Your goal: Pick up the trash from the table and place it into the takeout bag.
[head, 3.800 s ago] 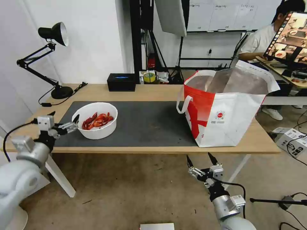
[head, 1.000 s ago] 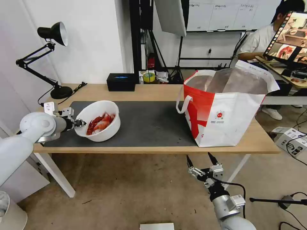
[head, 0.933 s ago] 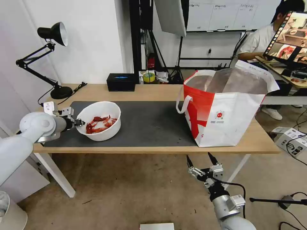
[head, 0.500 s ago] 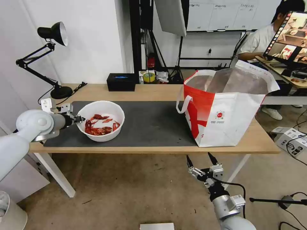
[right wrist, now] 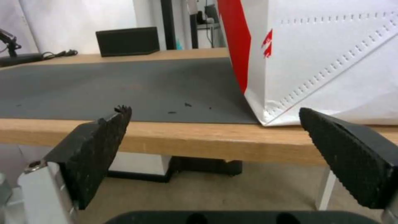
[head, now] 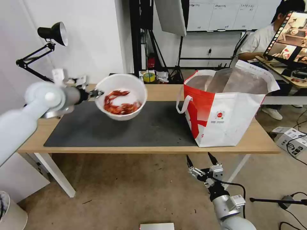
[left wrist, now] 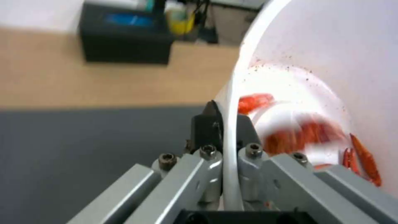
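Head view: the left gripper is clamped on the rim of the white round bowl of red crayfish shells, holding it tilted in the air above the large dark grey mat, well apart from the red-and-white takeout bag standing on the mat's far end.

Left wrist view: two black fingers pinch the bowl's thin white rim.

Right wrist view: the right gripper hangs spread wide below the mat's table edge.

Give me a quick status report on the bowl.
Left gripper shut on bowl rim, bowl raised above mat. Right gripper open, parked below table edge. Takeout bag open; path clear.
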Available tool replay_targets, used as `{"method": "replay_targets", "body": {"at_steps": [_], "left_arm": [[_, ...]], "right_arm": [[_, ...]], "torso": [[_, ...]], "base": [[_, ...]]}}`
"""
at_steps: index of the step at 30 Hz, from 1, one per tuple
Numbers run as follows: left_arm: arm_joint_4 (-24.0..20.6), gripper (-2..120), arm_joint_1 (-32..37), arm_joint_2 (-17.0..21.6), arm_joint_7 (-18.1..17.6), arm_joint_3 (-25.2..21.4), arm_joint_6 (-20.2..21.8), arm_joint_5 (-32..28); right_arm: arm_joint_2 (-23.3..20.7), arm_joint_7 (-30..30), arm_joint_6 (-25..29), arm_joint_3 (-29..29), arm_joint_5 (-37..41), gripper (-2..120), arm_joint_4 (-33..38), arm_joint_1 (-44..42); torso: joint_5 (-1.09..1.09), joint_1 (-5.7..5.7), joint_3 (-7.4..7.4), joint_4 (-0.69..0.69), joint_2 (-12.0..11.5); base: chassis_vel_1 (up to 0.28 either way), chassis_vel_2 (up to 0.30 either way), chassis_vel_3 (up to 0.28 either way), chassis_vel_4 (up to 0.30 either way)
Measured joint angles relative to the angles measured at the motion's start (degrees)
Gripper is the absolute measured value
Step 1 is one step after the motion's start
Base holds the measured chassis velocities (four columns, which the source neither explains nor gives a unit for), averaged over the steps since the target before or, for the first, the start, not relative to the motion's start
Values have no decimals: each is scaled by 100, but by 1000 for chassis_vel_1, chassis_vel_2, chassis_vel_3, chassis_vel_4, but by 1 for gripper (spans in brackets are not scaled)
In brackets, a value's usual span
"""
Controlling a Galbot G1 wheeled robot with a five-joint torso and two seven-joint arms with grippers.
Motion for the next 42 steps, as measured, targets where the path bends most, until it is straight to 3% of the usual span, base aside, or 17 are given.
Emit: {"method": "replay_targets", "body": {"at_steps": [7, 15, 24, 27, 28, 30, 31, 34, 39, 42], "left_arm": [[439, 0, -1279, -767, -435, 502, -121, -376], [730, 0, -1825, -1517, -551, 921, -275, -449], [1011, 0, -2108, -2283, -600, 1195, -350, -438], [1246, 0, -2203, -2770, -629, 1249, -393, -392], [1246, 0, -2203, -2770, -629, 1249, -393, -392], [1578, 0, -2264, -3206, -639, 1312, -462, -252], [1578, 0, -2264, -3206, -639, 1312, -462, -252], [2045, 0, -2277, -3743, -638, 1417, -659, 92], [2312, 0, -2264, -4046, -636, 1490, -864, 315], [2500, 0, -2202, -4275, -683, 1619, -1226, 611]], "right_arm": [[0, 0, 0, 0, 0, 100, 0, 0], [0, 0, 0, 0, 0, 100, 0, 0], [0, 0, 0, 0, 0, 100, 0, 0], [0, 0, 0, 0, 0, 100, 0, 0], [0, 0, 0, 0, 0, 100, 0, 0], [0, 1, 0, 0, 0, 100, 0, 0], [0, 1, 0, 0, 0, 100, 0, 0], [0, 1, 0, 0, 0, 100, 0, 0], [0, 1, 0, 0, 0, 100, 0, 0], [0, 0, 0, 0, 0, 100, 0, 0]], "torso": [[1, 0, 0, 1, 0], [0, 0, 0, 0, 0], [1, 0, 0, 1, 0], [1, 0, -1, 0, 0], [1, 0, -1, 0, 0], [1, -1, -1, 0, 0], [1, -1, -1, 0, 0], [0, 0, -1, 1, -1], [1, 0, -1, -1, 0], [0, -1, -1, 1, 0]], "base": [[0, 0, 0, 0], [0, 0, 0, 0], [0, 0, 0, 0], [0, 0, 0, 0], [0, 0, 0, 0], [0, 0, 0, 0], [0, 0, 0, 0], [0, 0, 0, 0], [0, 0, 0, 0], [0, 0, 0, 0]]}}
